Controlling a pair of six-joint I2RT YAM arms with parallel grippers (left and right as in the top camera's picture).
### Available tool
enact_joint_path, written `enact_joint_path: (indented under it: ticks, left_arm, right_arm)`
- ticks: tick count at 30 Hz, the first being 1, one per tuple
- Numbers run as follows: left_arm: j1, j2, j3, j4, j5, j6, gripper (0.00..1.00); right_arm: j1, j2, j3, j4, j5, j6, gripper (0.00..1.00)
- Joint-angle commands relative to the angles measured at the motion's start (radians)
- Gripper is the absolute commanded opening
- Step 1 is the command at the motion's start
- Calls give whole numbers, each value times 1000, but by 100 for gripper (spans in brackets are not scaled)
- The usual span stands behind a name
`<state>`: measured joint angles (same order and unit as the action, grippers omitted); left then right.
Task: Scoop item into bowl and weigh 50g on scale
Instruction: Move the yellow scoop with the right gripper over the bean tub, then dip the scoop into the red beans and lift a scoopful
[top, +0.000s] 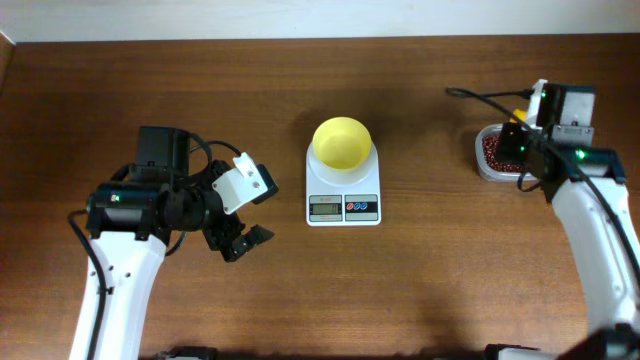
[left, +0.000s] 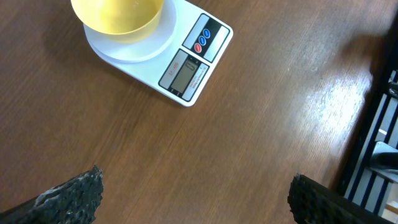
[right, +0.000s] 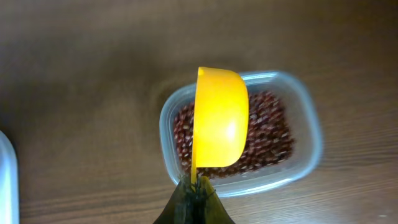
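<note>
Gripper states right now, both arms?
Left gripper: open, empty.
Right gripper: closed on the scoop handle, over the tub of beans.

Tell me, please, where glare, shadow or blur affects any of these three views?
Overhead: evenly lit and sharp except for the blurred, moving right arm, with no glare. Left wrist: a pale sheen on the table at right, while the scale stays crisp. Right wrist: dim and soft, with a bright highlight on the scoop above slightly blurred beans.
</note>
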<state>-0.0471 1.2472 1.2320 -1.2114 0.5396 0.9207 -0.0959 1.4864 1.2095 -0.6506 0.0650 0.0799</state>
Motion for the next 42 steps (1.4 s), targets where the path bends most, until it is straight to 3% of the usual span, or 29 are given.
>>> enact_joint_path:
  ticks: [1,14,21,29,42]
  left_arm:
    - [6,-15,-5,-1,18,12,99]
    - [6,-15,-5,-1,18,12,99]
    - [6,-15,-5,-1,18,12,99]
    - [6,-15,-5,-1,18,12,99]
    - [6,-15,-5,-1,18,12,99]
  right_arm:
    - [-5,72,15,-39,-28,14,4]
    - [-5,173,11,-49,144,41,4]
    - [-10,205,8,-48,-39,98,4]
    - [-138,205,6,-52,-222,173,4]
    - [-170,205,-47,-44,-290,276,4]
